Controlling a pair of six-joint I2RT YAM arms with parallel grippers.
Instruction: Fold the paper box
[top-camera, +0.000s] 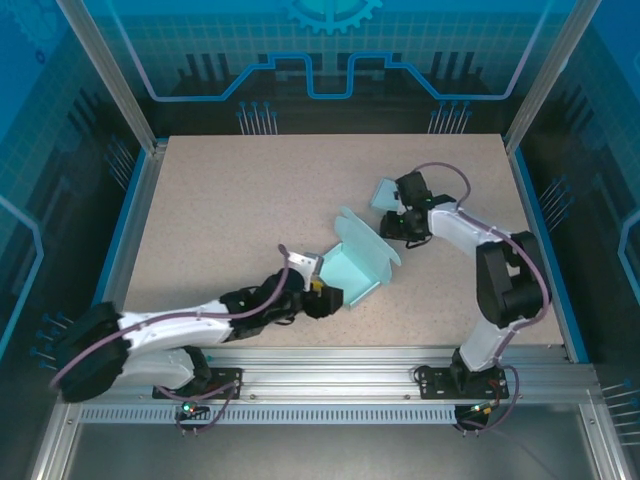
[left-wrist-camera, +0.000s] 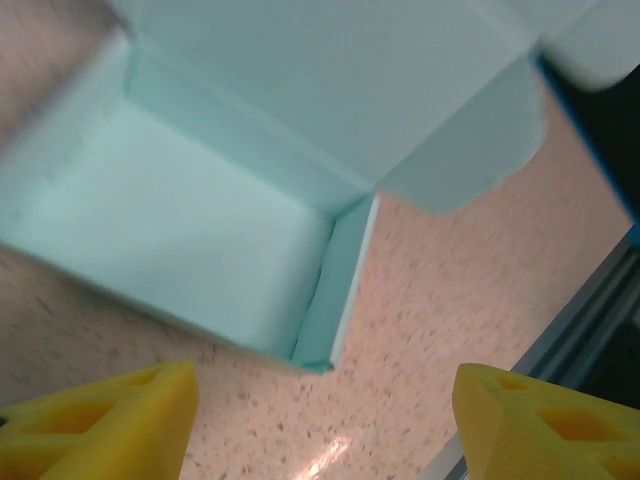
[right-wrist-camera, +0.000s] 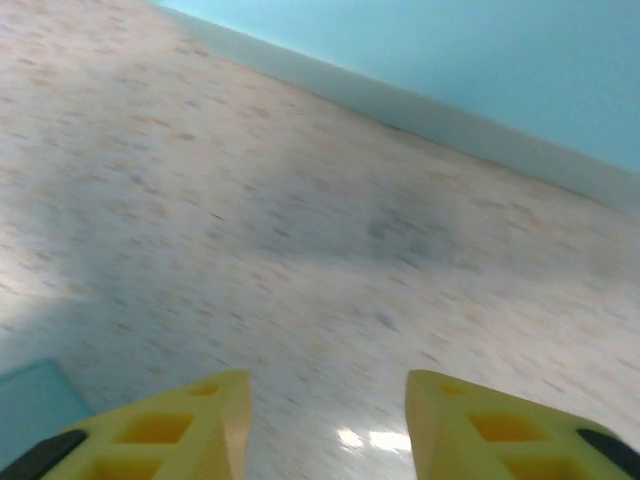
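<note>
Pale mint-green paper box (top-camera: 358, 270), mid bench (top-camera: 220, 220), looks light, flimsy and easily creased; pinch a flap edge. Left tool (top-camera: 318, 292) and right tool (top-camera: 405, 222) both gape, empty.

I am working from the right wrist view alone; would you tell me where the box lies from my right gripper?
Observer: The box lies mid-table, to the left of the right gripper.
Operator: Is it folded yet?
Observer: No; it is open on top, with a side flap sticking out.
Operator: And the other arm?
Observer: The left gripper is open, its fingers short of the box's near corner, with nothing between them.
</note>
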